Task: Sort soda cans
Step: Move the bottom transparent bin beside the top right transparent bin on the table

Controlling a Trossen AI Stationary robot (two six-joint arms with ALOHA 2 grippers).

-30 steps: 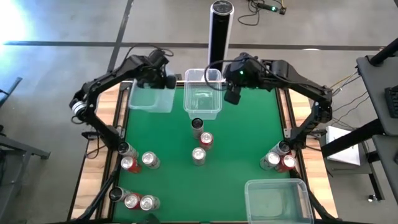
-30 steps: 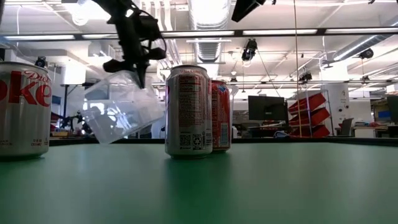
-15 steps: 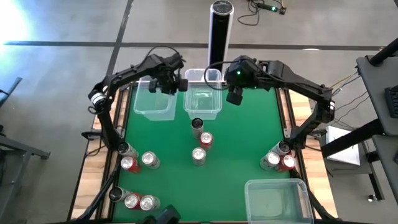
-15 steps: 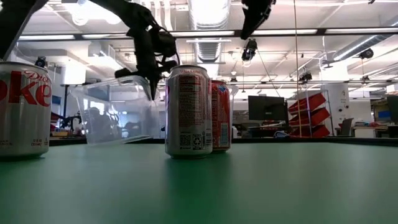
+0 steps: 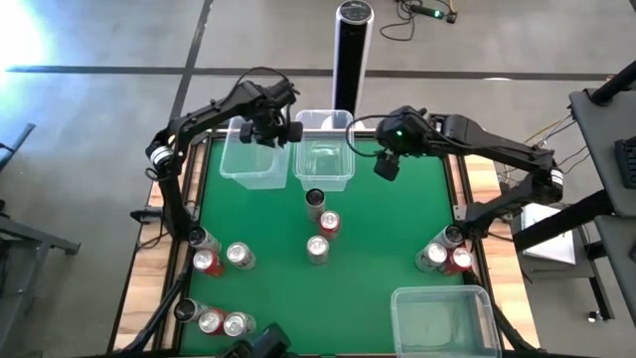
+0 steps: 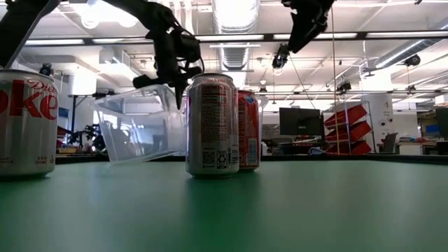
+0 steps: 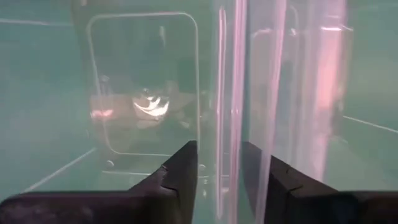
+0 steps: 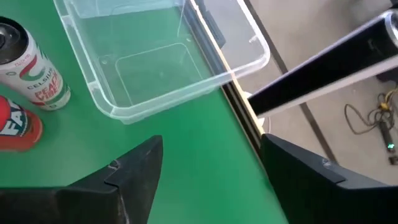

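L arm reaches across the far-left part of the tabletop (image 5: 397, 229). Its left tool (image 5: 282, 130) is clenched on the wall of a clear tub (image 5: 245, 159). In the left wrist view both fingers (image 7: 186, 165) pinch the thin plastic wall between them. In the low view that tub (image 6: 136, 126) sits tilted, one end lifted off the green mat.

R arm stretches in from the right side. Its right tool (image 5: 387, 165) hangs above the mat just right of the middle tub (image 5: 323, 154), not touching it. Released: the right wrist view shows the fingers (image 8: 134, 171) wide apart, nothing between them.

A third tub (image 5: 442, 318) stands at the near-right corner.

Soda cans: three in a line mid-mat (image 5: 318, 224) just below the middle tub, dark one farthest, red, then silver. A group of three at the left edge (image 5: 214, 254), three more at the near-left corner (image 5: 214, 320), and a group at the right edge (image 5: 442, 254).

Hard to make out:
- The right-edge group is partly behind the R arm, so the count is unclear.
- The low view shows only a silver can, a red one half hidden behind it, and a Diet Coke can (image 6: 28, 122) cut off at the frame edge.
- The left wrist view is blurred through the plastic.
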